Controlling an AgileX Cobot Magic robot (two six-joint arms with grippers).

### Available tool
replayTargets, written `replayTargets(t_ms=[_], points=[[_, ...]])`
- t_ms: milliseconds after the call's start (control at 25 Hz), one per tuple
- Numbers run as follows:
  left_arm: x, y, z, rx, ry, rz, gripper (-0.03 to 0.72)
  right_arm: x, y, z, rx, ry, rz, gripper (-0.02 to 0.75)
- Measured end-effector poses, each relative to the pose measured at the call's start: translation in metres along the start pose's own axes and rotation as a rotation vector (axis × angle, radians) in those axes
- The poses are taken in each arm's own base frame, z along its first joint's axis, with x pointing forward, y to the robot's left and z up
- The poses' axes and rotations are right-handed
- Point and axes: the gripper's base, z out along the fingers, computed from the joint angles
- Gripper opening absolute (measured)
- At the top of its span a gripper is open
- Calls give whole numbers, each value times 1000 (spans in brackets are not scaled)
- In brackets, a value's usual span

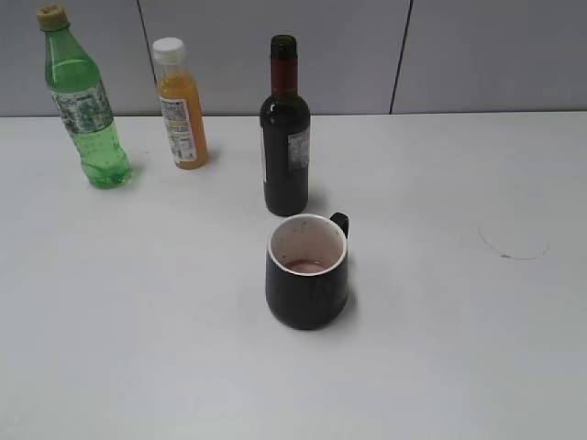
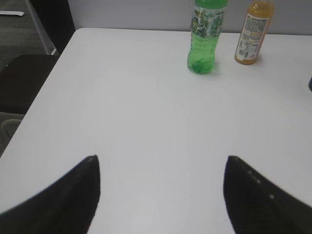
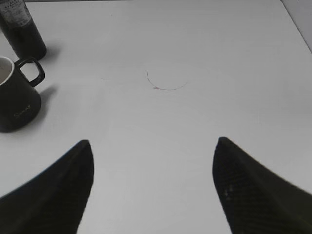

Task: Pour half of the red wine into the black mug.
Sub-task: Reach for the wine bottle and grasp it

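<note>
Upright wine bottle (image 1: 285, 128), behind black mug (image 1: 307, 272)

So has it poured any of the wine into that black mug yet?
Seemingly some: the black mug holds a little reddish liquid at the bottom. The wine bottle stands upright and uncapped just behind it. Nothing is in hand: the left gripper and right gripper are both open over bare table. Whether half has been poured can't be told.

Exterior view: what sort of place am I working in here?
Likely an office or lab test bench, not a kitchen: a bare white table, plain grey panelled wall, and only staged items, the wine bottle, black mug and two drink bottles.
</note>
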Motion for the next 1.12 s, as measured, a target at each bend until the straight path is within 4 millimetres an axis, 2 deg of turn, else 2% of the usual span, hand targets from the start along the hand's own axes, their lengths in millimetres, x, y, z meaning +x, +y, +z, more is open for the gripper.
replayTargets(t_ms=[200, 360, 480, 640, 840, 1120], points=[[0, 0, 0, -3, 0, 1, 599, 0, 0, 0, 0, 0, 0, 575], [-2, 0, -1, 2, -15, 6, 671, 0, 0, 0, 0, 0, 0, 575], [-13, -2, -4, 19, -96, 43, 689, 0, 0, 0, 0, 0, 0, 575], [-37, -6, 2, 47, -250, 88, 692, 0, 0, 0, 0, 0, 0, 575], [-67, -9, 28, 64, -312, 87, 685, 0, 0, 0, 0, 0, 1, 574], [-111, -13, 86, 50, -441, 81, 676, 0, 0, 0, 0, 0, 1, 574]])
